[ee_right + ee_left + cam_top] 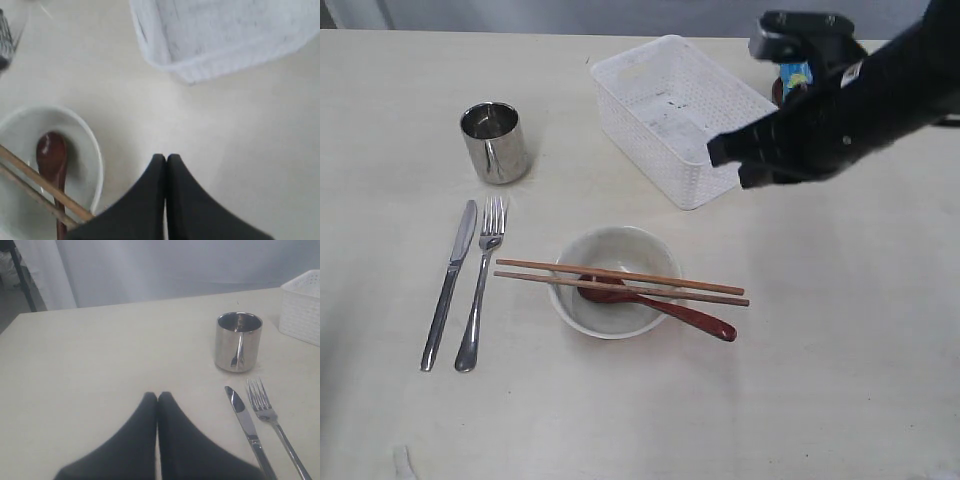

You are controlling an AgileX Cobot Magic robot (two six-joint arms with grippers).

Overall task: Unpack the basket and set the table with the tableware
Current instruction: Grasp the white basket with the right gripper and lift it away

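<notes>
Right wrist: the right fingers [159,167] are pressed together, holding nothing, above bare surface [240,125]. The basket [210,65] lies just ahead of their tips, seemingly empty, and the bowl [82,140] with spoon [51,155] and chopsticks [45,181] sits off to one side. Left wrist: the left fingers [150,405] are likewise together and empty, with cup [238,342], knife [244,420] and fork [267,412] ahead and aside. Exterior: something brown, perhaps the plate [778,92], peeks from behind the right arm [880,90]. Unpacking looks done; lifting the basket seems next, which needs the right fingers parted and then closed on it.
</notes>
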